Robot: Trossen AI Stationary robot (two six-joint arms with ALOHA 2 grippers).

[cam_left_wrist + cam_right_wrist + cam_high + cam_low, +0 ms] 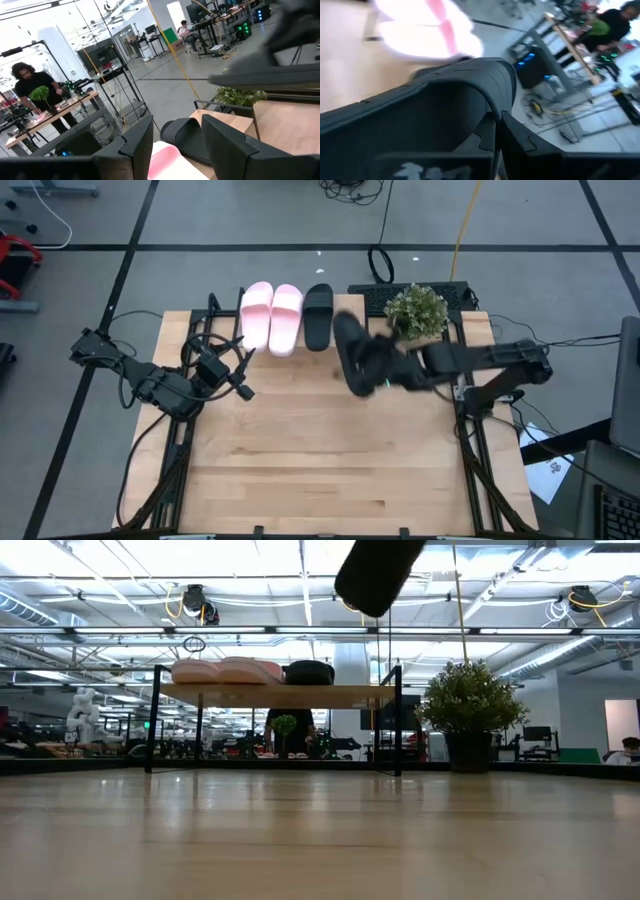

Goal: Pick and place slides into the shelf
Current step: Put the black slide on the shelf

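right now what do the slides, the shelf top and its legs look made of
The pale pink slides and matte black slides look like soft moulded foam or rubber: one-piece shapes, dull sheen. The light wooden rectangular shelf top shows pale wood colour, likely unvarnished board. Its thin black legs look like painted metal rod.

A potted plant (416, 311) is set at the table's (320, 470) far edge; a person (31, 86) is seen beyond.

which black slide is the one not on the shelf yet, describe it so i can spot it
Start at the shelf along the table's far edge, with the potted plant to its right. Between them the right hand is shut on a black slide. Unlike the other black slide, it hangs in the air.
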